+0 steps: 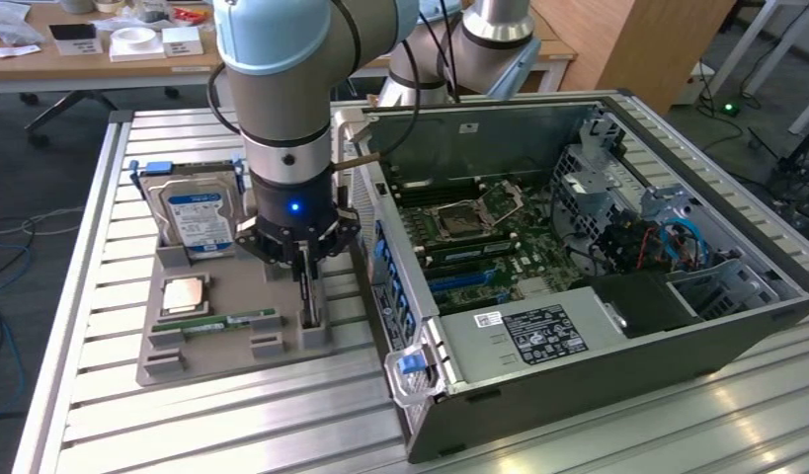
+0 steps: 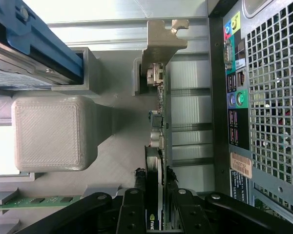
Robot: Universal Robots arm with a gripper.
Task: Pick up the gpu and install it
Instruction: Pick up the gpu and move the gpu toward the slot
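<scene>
Gripping gpu (image 2: 156,161) by its top edge, hand (image 2: 155,178) closed on it, seemingly off-centre. Risks tilting, jamming in holder (image 1: 160,360) slot, or clipping case (image 1: 576,336) just beside.

A holder (image 1: 160,370) lies on the surface (image 1: 101,425), to the exterior view's left of the case (image 1: 615,336), which stands on the same surface. In the holder, the hard drive (image 1: 200,219) stands on edge at the far end. Nearer lie the CPU (image 1: 184,294) and then the memory stick (image 1: 219,321). The gpu (image 1: 310,301) stands on edge along the holder's side nearest the case. Its upper edge sits between the fingers (image 2: 133,212), which touch it on both sides.
</scene>
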